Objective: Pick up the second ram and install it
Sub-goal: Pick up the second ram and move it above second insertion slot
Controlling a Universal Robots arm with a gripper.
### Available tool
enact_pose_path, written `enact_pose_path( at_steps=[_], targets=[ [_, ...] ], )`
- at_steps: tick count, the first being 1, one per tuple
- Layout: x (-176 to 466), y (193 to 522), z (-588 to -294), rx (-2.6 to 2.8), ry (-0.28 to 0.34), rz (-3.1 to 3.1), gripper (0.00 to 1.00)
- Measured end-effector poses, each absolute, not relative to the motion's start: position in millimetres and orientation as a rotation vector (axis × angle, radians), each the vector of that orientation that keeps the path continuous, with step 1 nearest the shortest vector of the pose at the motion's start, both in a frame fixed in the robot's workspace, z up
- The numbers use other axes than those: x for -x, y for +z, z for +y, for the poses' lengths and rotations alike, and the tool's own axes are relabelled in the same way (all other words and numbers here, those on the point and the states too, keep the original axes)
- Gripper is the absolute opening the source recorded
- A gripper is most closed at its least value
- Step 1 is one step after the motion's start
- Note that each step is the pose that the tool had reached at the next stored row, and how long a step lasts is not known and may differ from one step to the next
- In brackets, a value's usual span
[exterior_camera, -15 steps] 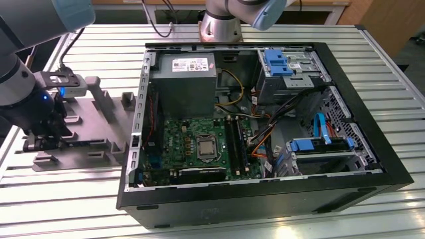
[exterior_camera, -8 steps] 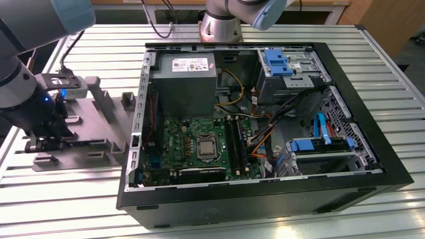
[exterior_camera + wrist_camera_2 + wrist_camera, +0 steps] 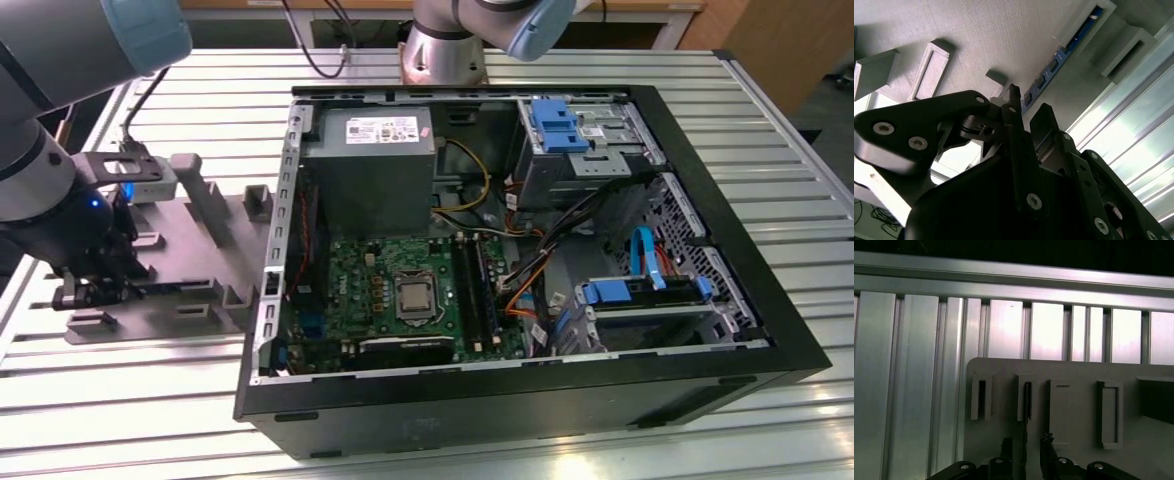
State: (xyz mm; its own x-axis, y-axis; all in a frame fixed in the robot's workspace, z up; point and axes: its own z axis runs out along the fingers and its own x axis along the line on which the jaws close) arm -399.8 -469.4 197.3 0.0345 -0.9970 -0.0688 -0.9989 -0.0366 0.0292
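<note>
**Arm bent low, fingers parted**

We see the grey tubular robot arm with pale-blue joint caps point(image 3: 34, 150) stand on its base at the top of the exterior view and bend over to that view's left, wrist pointing straight down. The black two-finger metal gripper point(image 3: 91, 288) point(image 3: 1026, 104) point(image 3: 1026, 441) hangs low beneath it. In both wrist views its slim black fingers point(image 3: 1005, 445) stand side by side and parted, with a narrow gap between them.

readable text: none;
white sticker point(image 3: 378, 128): on the grey power-supply box point(image 3: 367, 185); dark print too small to make out;
green board point(image 3: 358, 270): fine markings, too small to read
</note>
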Motion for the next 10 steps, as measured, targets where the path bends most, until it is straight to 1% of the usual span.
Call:
enact_pose_path(
  at_steps=[6,8,9,10],
  targets=[
    [399.8,197.1,-469.4,2.240,0.109,2.162,0.36],
    [399.8,197.2,-469.4,2.240,0.109,2.162,0.34],
    [399.8,197.1,-469.4,2.240,0.109,2.162,0.27],
    [399.8,197.1,-469.4,2.240,0.109,2.162,0.27]
  ],
)
